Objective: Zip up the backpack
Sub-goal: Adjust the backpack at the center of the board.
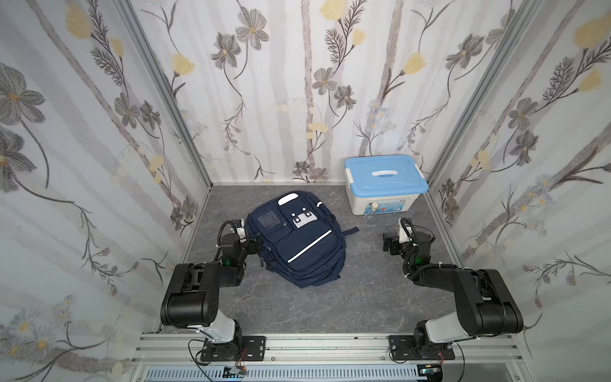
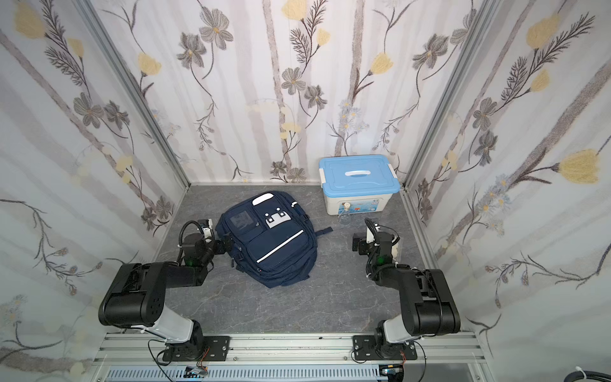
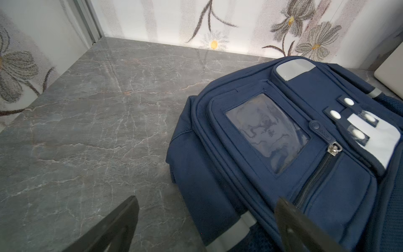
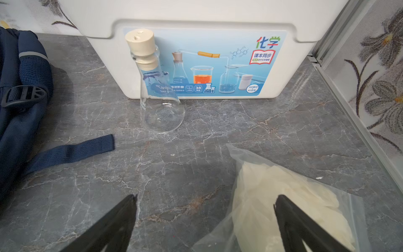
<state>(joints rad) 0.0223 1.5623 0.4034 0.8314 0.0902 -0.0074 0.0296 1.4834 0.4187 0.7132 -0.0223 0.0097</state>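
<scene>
The navy-blue backpack (image 1: pixel 297 238) (image 2: pixel 268 241) lies flat on the grey marble-look tabletop (image 1: pixel 330 304), front side up, with its white stripe and its clear window (image 3: pixel 268 133) showing. A metal zipper pull (image 3: pixel 334 150) sits at the end of a dark zipper line (image 3: pixel 314 179) beside the window. My left gripper (image 1: pixel 255 245) (image 2: pixel 225 246) (image 3: pixel 207 199) is open at the backpack's left edge, one finger over the fabric and one over the table. My right gripper (image 1: pixel 388 243) (image 2: pixel 358 245) (image 4: pixel 206 196) stands open to the right of the backpack (image 4: pixel 19 98), holding nothing.
A white box with a blue lid (image 1: pixel 385 180) (image 4: pixel 207 13) stands at the back right, a stoppered glass flask (image 1: pixel 372 215) (image 4: pixel 161 104) in front of it. A clear bag of pale gloves (image 4: pixel 283 196) lies under my right gripper. A loose strap (image 4: pixel 72 150) trails right. Floral walls enclose three sides.
</scene>
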